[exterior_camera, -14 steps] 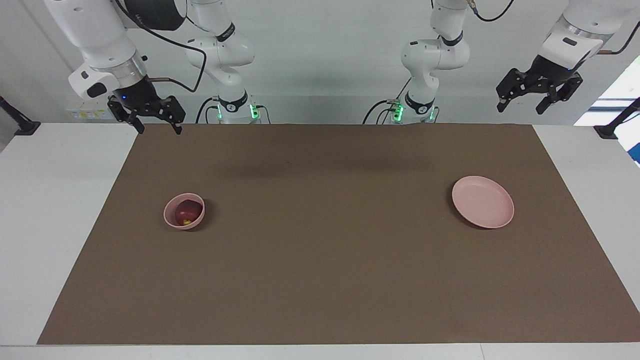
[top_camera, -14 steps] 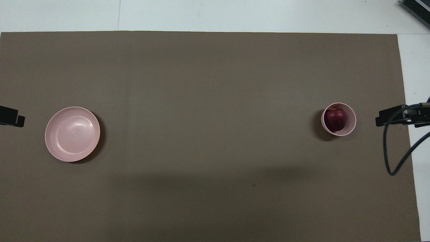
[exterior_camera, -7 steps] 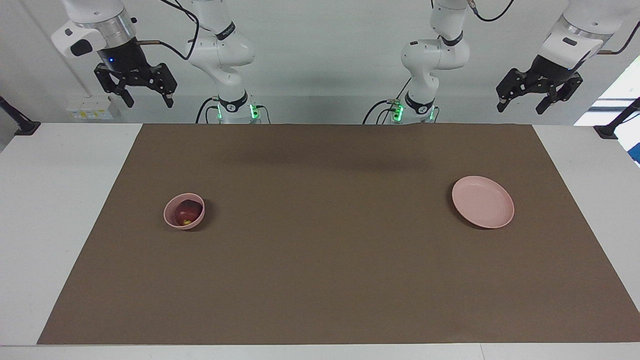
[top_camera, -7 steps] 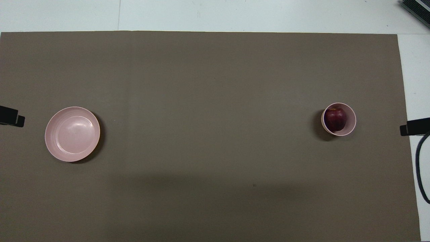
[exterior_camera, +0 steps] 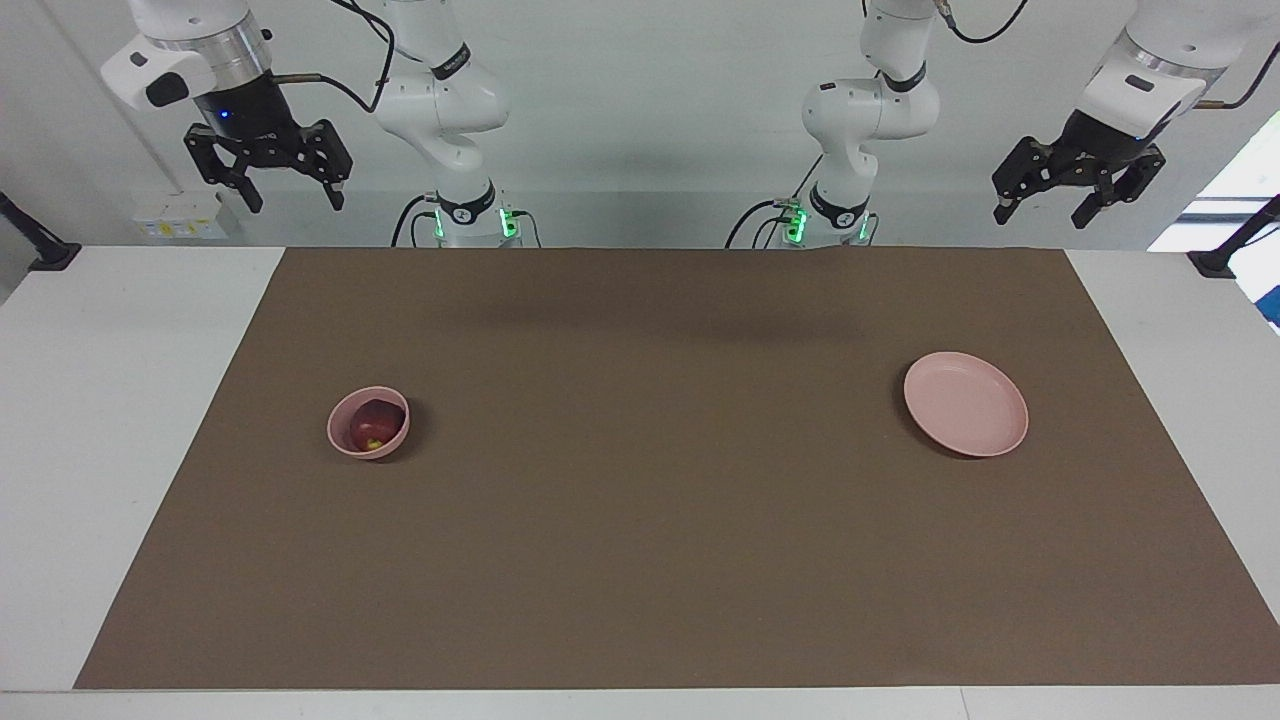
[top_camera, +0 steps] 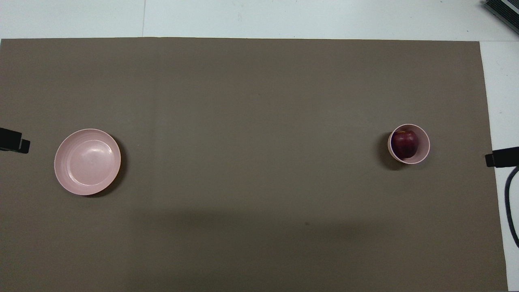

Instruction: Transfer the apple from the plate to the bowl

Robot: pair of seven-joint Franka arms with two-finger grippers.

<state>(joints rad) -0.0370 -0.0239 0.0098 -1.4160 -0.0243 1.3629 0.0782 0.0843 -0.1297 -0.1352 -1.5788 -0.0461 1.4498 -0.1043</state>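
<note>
Across the brown mat [exterior_camera: 640, 560], the apple [exterior_camera: 376, 425] is seen inside the bowl [exterior_camera: 345, 445] at mid-left, the plate [exterior_camera: 966, 403] is left bare at mid-right, and both the right gripper [exterior_camera: 266, 178] and left gripper [exterior_camera: 1076, 188] are held raised and spread open in the upper corners, so the task is judged done.

Overhead, frame edges crop both hands [top_camera: 502, 157].

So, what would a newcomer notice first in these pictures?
The dark red apple lies inside the small pink bowl, toward the right arm's end of the brown mat. The wide pink plate sits bare toward the left arm's end. Both the right gripper and left gripper hang high, jaws open.
</note>
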